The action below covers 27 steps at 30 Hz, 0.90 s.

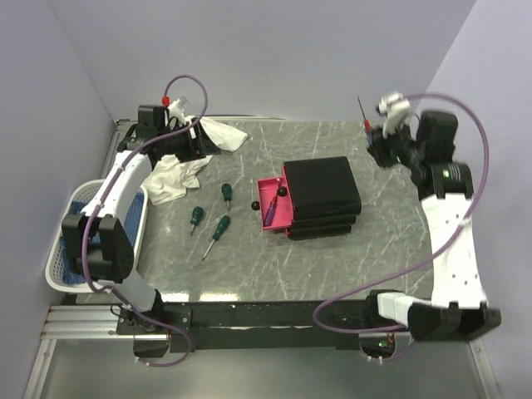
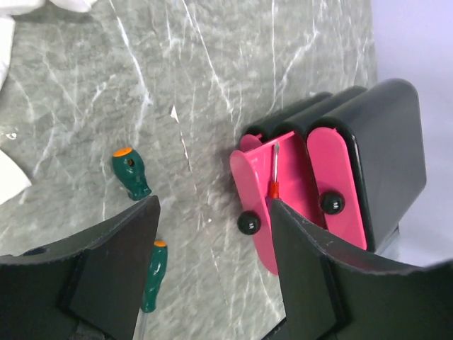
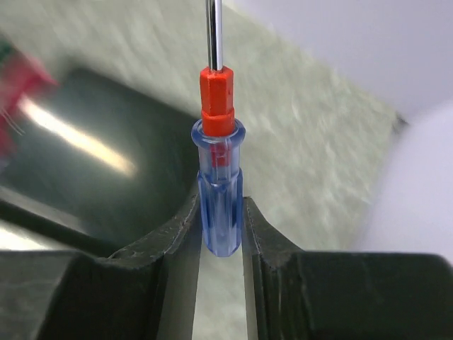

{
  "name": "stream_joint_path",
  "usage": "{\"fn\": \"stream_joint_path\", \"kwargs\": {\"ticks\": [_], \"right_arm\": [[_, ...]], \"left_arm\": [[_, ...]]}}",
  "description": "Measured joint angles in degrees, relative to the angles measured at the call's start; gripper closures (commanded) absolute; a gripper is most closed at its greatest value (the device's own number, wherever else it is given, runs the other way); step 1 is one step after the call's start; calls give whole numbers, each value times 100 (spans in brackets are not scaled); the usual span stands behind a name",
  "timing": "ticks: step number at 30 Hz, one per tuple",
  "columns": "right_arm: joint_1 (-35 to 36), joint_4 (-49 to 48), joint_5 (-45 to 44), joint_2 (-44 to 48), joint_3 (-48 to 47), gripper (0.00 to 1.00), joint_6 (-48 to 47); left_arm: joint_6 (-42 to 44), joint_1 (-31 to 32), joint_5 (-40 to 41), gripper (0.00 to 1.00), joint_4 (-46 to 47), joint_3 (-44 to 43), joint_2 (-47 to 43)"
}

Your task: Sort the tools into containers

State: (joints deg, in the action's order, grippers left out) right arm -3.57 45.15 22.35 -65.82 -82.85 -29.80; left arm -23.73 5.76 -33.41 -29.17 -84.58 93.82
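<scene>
Green-handled screwdrivers [image 1: 221, 226] loose on the bench [image 1: 391, 249] left of the drawer unit [image 1: 322, 197]. Beyond its right side, right claw [image 3: 221, 210] clenched on the red-and-blue screwdriver [image 3: 219, 170], aloft; beyond its left, left claw [image 2: 212, 205] released. Seemingly mid-carry: next, lower into the open drawer [image 1: 274, 208].

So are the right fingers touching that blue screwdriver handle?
Touching. The right wrist view shows both fingers pressed against the screwdriver on its blue handle.

Black boxy drawer unit [image 1: 324, 193] mid-table, one pink-red drawer [image 1: 273, 206] open. Three green-handled screwdrivers [image 1: 221, 226] lie left of it (none touching). Right gripper [image 1: 374, 138] holds slim red-collared screwdriver [image 1: 363, 118].
</scene>
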Motion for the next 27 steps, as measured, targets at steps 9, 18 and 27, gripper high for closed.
{"fn": "stream_joint_path", "kwargs": {"ticks": [9,18,27], "right_arm": [[2162,-352,-44,-1996,-2013,100,3123],[3521,-201,-793,-2299,-1495,100,4843],[4400,330,-1711,-2404,-1154,100,6085]], "left_arm": [[-669,-2,352,27,1045,1008,-573],[-894,-144,455,27,1325,1303,-1316],[-1169,-177,275,29,1508,1436,-1438]]}}
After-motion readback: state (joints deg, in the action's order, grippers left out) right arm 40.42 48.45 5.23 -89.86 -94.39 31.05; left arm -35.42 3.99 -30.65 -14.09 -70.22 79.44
